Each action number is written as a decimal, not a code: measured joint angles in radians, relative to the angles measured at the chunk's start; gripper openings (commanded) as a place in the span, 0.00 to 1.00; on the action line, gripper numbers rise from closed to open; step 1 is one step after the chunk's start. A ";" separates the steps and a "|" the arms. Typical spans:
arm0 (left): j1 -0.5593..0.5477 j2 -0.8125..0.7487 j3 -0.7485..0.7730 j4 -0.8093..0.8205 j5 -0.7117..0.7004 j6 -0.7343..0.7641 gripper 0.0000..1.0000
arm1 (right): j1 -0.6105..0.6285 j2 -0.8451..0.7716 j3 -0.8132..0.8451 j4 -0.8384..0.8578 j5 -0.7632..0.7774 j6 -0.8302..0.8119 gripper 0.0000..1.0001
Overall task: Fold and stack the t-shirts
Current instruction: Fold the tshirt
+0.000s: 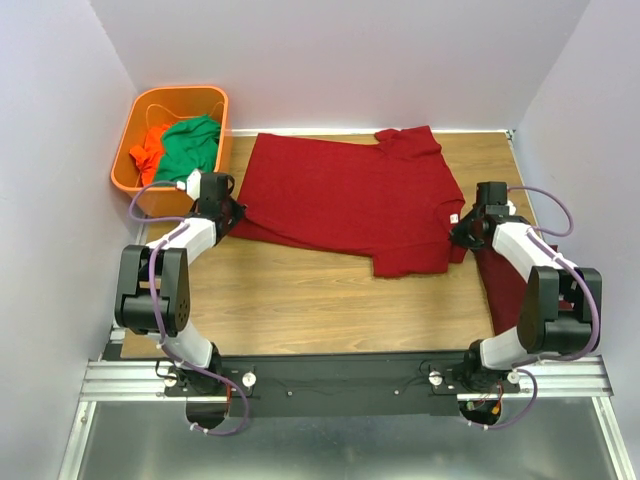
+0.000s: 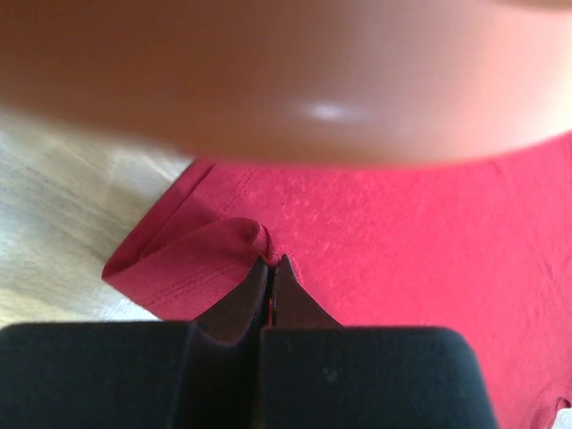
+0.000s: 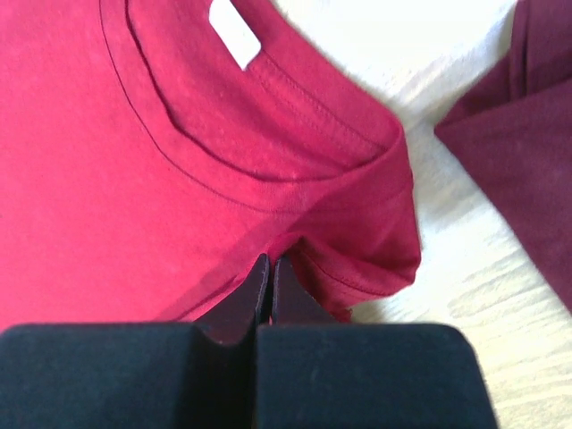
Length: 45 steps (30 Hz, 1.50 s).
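Note:
A red t-shirt (image 1: 350, 200) lies spread across the wooden table, its front part folded over. My left gripper (image 1: 232, 212) is at its left edge, shut on a pinch of the hem; in the left wrist view (image 2: 271, 264) the fabric (image 2: 402, 241) bunches at the tips. My right gripper (image 1: 462, 228) is at the shirt's right edge by the collar, shut on a pinch of shoulder fabric, seen in the right wrist view (image 3: 271, 261) below the white neck label (image 3: 234, 33). A second, maroon t-shirt (image 1: 503, 285) lies at the right, partly under my right arm, and shows in the right wrist view (image 3: 527, 152).
An orange basket (image 1: 180, 90) stands at the back left, holding a green garment (image 1: 192, 148) and a bright orange garment (image 1: 150, 145). Its wall (image 2: 268, 80) fills the top of the left wrist view, close to my left gripper. Bare wood (image 1: 300, 300) lies in front of the shirt.

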 measured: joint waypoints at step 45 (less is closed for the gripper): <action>-0.004 0.138 0.145 0.090 0.102 0.048 0.42 | -0.071 0.100 0.034 0.082 -0.067 -0.018 0.83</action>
